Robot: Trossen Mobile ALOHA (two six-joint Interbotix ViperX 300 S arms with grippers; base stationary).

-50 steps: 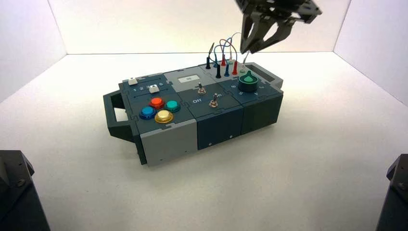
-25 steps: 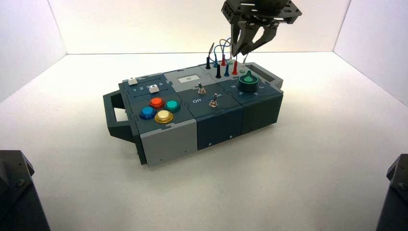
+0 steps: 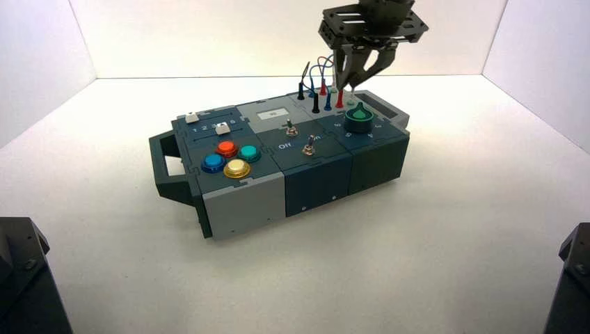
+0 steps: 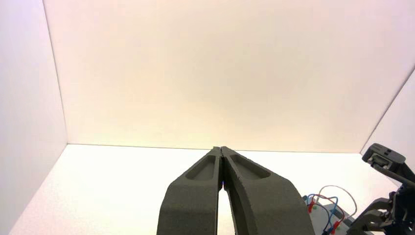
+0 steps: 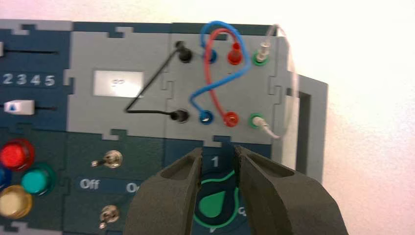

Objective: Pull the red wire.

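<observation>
The red wire (image 5: 211,78) arches in a loop between two red plugs (image 5: 230,118) in the sockets at the box's far right; in the high view its nearer plug (image 3: 339,98) stands upright. My right gripper (image 3: 348,81) hangs just above the plugs, open and empty. In the right wrist view the right gripper (image 5: 218,152) sits over the green knob (image 5: 213,203), short of the red plug. My left gripper (image 4: 221,150) is shut and empty, held high, away from the box. The red wire also shows in the left wrist view (image 4: 311,204).
A blue lead (image 5: 222,27), a black lead (image 5: 149,83) and a clear lead (image 5: 288,73) are plugged in beside the red one. The box (image 3: 243,202) also bears round buttons (image 3: 227,148), sliders (image 3: 222,128) and two toggle switches (image 3: 307,147). White walls enclose the table.
My right gripper has moved left and down to just above the wire plugs, and its fingers have narrowed. The left arm and the box have not moved.
</observation>
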